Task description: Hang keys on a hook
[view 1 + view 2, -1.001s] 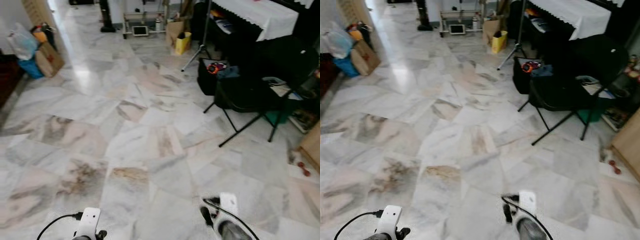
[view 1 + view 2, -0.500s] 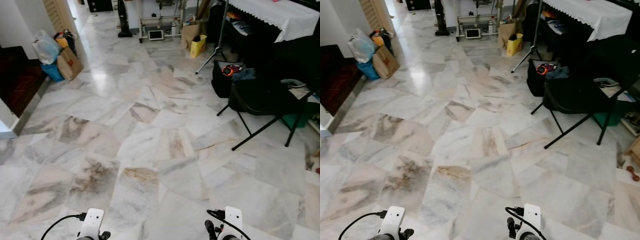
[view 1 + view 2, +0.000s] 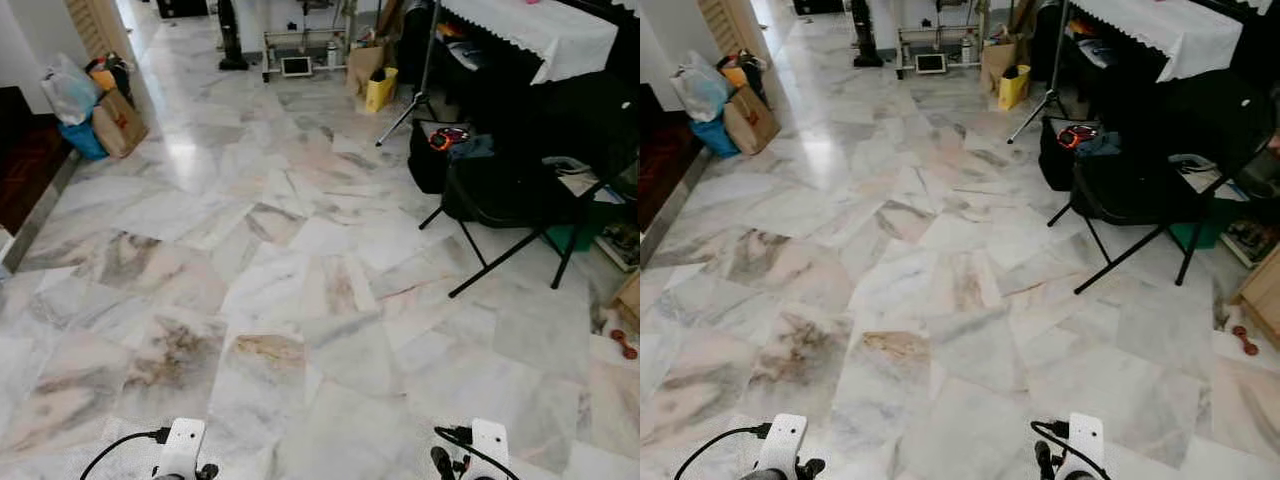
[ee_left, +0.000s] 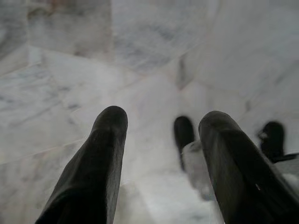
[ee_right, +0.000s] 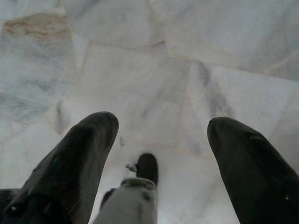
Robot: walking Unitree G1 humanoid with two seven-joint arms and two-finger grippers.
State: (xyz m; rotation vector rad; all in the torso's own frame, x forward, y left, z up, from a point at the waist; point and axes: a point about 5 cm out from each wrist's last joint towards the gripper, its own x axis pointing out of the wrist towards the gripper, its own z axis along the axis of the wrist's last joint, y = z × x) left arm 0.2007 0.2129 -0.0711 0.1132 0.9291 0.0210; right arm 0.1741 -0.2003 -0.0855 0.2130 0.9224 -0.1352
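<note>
1. Left gripper (image 4: 161, 163): seen in its wrist view hanging over the marble floor (image 3: 300, 300); the two black fingers (image 4: 100, 158) are held apart with a clear gap, and nothing is gripped between them. Its white wrist housing is seen at the lower left edge of the head view.
2. Right gripper (image 5: 161, 158): seen in its wrist view pointed down at the floor; the fingers (image 5: 79, 154) are spread wide and nothing is held. Its wrist housing is seen at the lower right edge of the head view.
3. Person's foot (image 5: 140, 182): a dark toe and pale shin are seen below the right gripper, resting on the floor.
4. Floor: pale marble slabs with grey and brown veining, laid at angles, across the middle of the frame.
5. Folding chair (image 3: 520, 190): black, on crossed legs, at the right centre of the frame; a black bag (image 3: 440, 155) with a red item on top is placed just beside it.
6. Green bin (image 3: 570, 235): partly hidden behind the chair, right edge.
7. Table with white cloth (image 3: 530, 30): upper right of the frame.
8. Tripod (image 3: 415, 75): in front of the table, near a yellow bag (image 3: 378, 88) and a cardboard box (image 3: 362, 62), upper centre.
9. Metal rack (image 3: 300, 50): top centre.
10. Bags and a brown box (image 3: 95, 105): heaped at the upper left by a wall.
11. Keys and hook: cannot be made out in any view.
</note>
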